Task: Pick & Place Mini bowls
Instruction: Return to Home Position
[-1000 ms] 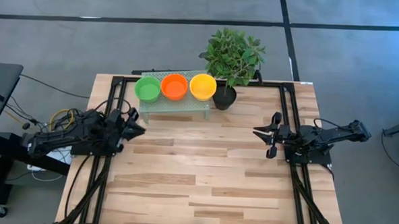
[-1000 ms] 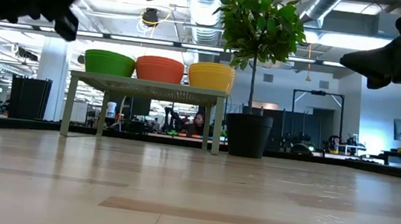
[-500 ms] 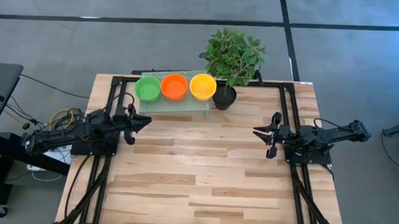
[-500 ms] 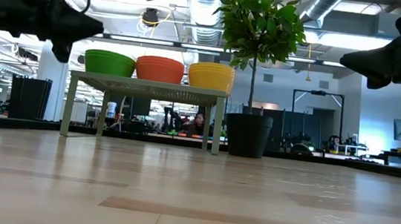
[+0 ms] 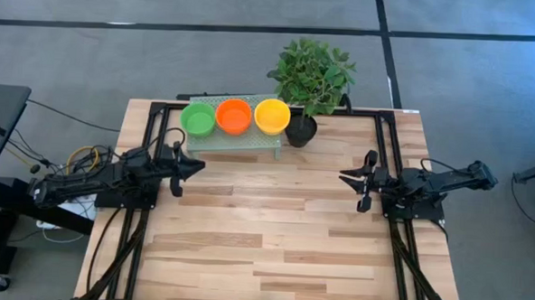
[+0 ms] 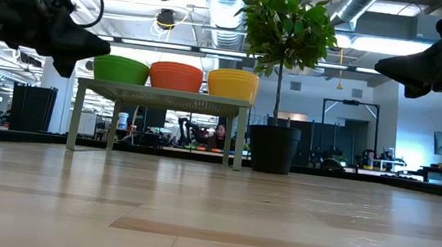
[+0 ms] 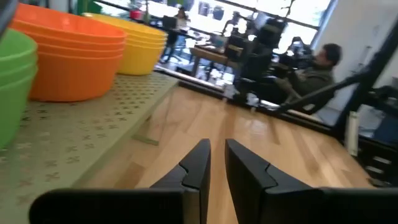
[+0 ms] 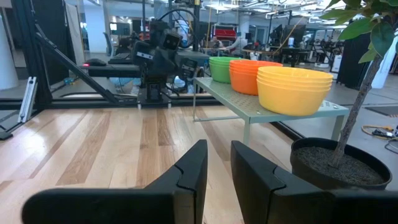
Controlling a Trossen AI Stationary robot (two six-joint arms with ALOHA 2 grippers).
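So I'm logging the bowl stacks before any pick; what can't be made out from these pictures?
- How many bowls sit in the green stack: high view shows only the top one; left wrist view crops it at the edge.
- The orange stack and yellow stack: too small to count in the low view.
- The left pincer tips: a dark silhouette in the low view.

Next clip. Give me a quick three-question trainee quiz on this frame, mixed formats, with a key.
1. True or false: the stack of glossy green plastic mini bowls sits on the pale green perforated metal stand.
2. Which stack stands nearest the black plant pot? A) green B) glossy orange plastic bowls C) glossy yellow plastic bowls
3. Fill in: the left gripper hovers just in front of the ____ stack, holding nothing.

Key: 1 true; 2 C; 3 green
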